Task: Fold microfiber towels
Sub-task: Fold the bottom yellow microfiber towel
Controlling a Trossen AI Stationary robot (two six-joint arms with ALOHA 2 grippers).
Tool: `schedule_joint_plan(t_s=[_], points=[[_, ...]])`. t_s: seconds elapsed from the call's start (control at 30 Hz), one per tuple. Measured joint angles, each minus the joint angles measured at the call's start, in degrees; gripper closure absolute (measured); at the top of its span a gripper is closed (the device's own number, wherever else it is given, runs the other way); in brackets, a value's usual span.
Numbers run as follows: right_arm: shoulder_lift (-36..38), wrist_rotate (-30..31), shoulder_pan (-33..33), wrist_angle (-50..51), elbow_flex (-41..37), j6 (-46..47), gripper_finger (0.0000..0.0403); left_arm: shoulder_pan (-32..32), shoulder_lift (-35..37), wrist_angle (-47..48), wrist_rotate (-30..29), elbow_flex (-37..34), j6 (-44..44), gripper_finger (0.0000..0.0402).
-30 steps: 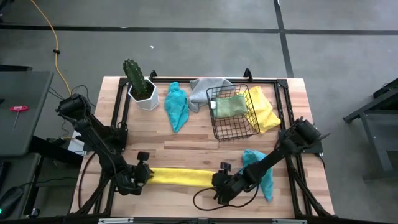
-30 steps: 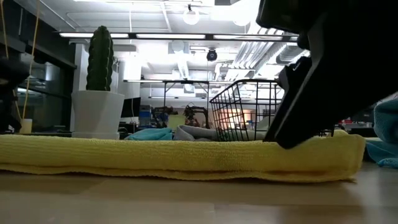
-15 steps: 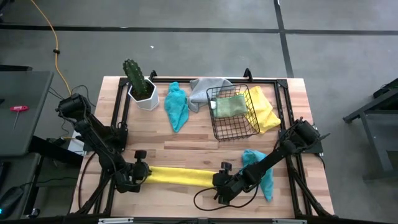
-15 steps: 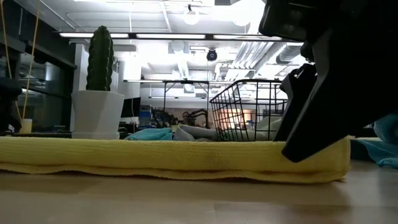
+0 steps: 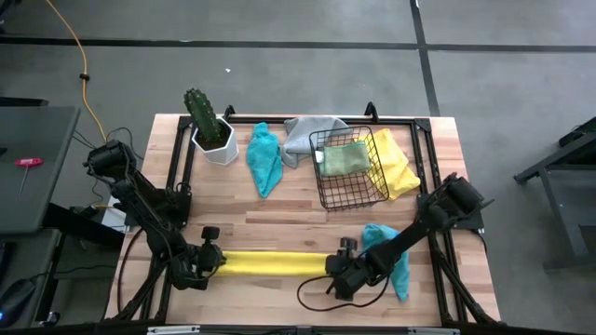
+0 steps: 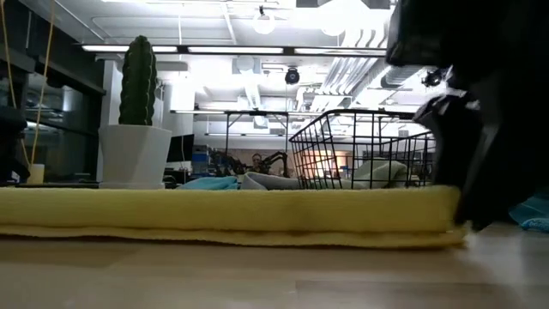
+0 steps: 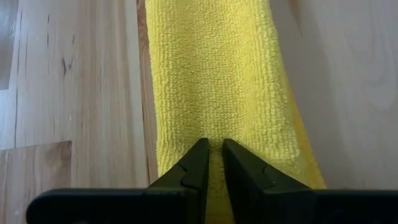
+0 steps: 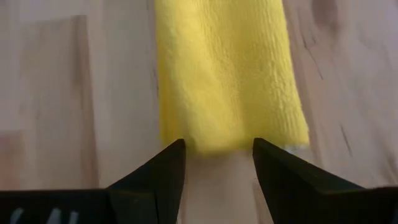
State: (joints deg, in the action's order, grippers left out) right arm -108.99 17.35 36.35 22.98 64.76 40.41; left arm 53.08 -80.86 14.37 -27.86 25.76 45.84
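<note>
A yellow towel (image 5: 275,264), folded into a long narrow strip, lies flat near the table's front edge; it also shows in the low view (image 6: 232,215). My left gripper (image 5: 215,261) is shut on the strip's left end. My right gripper (image 5: 330,270) is open at the strip's right end (image 8: 230,134), with its fingers standing apart just short of that end. I cannot tell whether they touch it. In the low view the right gripper (image 6: 493,163) stands dark beside the towel's end. My left gripper pinches the towel's left end (image 7: 214,134) between its two fingers, at the middle of the strip's width. The fingers come low from the table's left side and lie along the strip. The cloth rests on the table and runs straight away from the fingers.
A cactus in a white pot (image 5: 209,126) stands far left. A teal towel (image 5: 264,158) and a grey towel (image 5: 305,135) lie at the back. A black wire basket (image 5: 349,172) holds a light green towel (image 5: 343,156) beside a yellow one (image 5: 399,166). Another teal towel (image 5: 396,261) lies under the right arm.
My right gripper has come off the yellow strip's right end and drawn back a little toward the table's right edge. The strip's right end, which it covered before, now lies flat and bare on the table. The strip stays stretched out straight.
</note>
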Motion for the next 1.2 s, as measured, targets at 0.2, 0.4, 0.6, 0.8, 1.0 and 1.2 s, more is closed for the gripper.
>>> schedule_joint_plan(t_s=[0.2, 0.4, 0.6, 0.8, 1.0, 1.2], points=[[4.88, 3.09, 1.25, 5.65, -0.01, 7.36, 0.0222, 0.01, -0.02, -0.62, -0.51, -0.03, 0.02, 0.0361], [5.66, 3.96, 1.3, 6.43, 0.01, 31.07, 0.0222, 0.02, -0.09, -1.0, -1.48, -0.11, 0.1, 0.0361], [5.64, -0.38, -1.31, 6.49, 0.0, 49.91, 0.0221, 0.0, -0.13, -1.86, -2.55, -0.17, 0.69, 0.036], [5.48, -2.9, -4.32, 6.13, -0.01, 53.18, 0.0221, 0.0, -0.13, -2.25, -3.06, -0.17, 0.66, 0.0359], [3.44, -7.25, -5.09, 4.47, -0.01, 57.71, 0.0221, -0.02, -0.13, -2.58, -3.17, -0.15, 0.69, 0.0359], [-0.45, -10.36, -4.83, -1.6, 0.06, 58.74, 0.0221, -0.02, -0.13, -3.24, -3.23, -0.13, 1.07, 0.0359]])
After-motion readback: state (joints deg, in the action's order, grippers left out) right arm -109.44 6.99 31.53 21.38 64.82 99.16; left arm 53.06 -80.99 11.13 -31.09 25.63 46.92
